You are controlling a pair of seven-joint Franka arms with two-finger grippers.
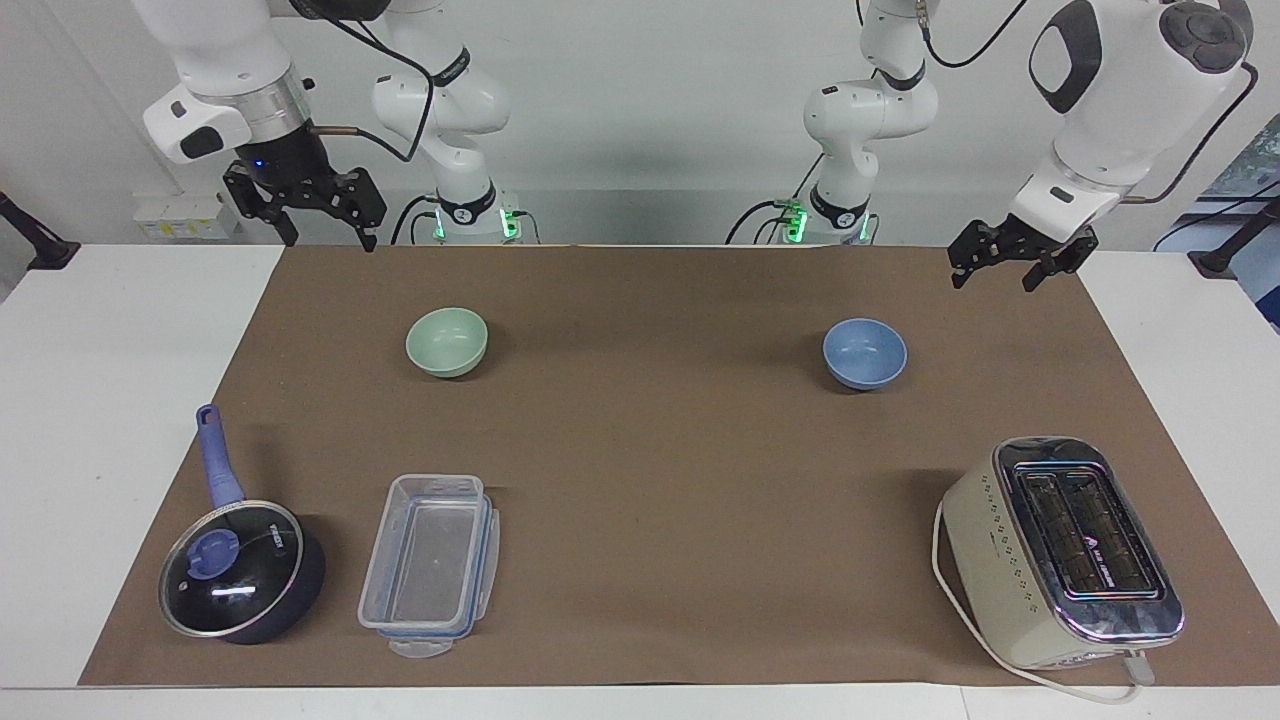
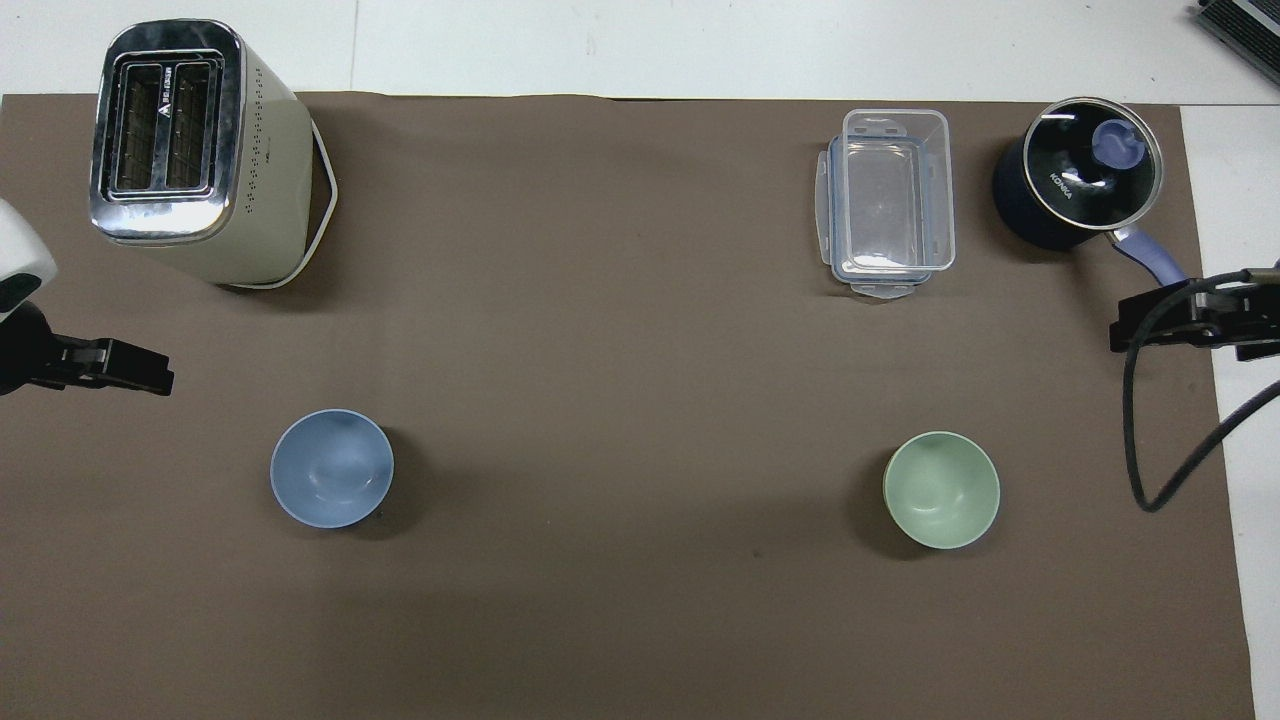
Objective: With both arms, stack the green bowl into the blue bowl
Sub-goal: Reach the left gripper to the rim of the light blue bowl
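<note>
The green bowl (image 1: 447,342) (image 2: 941,489) sits upright on the brown mat toward the right arm's end of the table. The blue bowl (image 1: 865,353) (image 2: 332,467) sits upright toward the left arm's end, level with it. Both bowls hold nothing and nothing touches them. My right gripper (image 1: 330,238) (image 2: 1125,330) hangs open in the air over the mat's edge at its own end, well clear of the green bowl. My left gripper (image 1: 995,280) (image 2: 150,370) hangs open over the mat's edge at its own end, apart from the blue bowl.
A cream toaster (image 1: 1062,552) (image 2: 190,150) stands farther from the robots than the blue bowl. A clear plastic container (image 1: 430,563) (image 2: 888,200) and a dark blue lidded saucepan (image 1: 240,570) (image 2: 1075,185) lie farther out than the green bowl.
</note>
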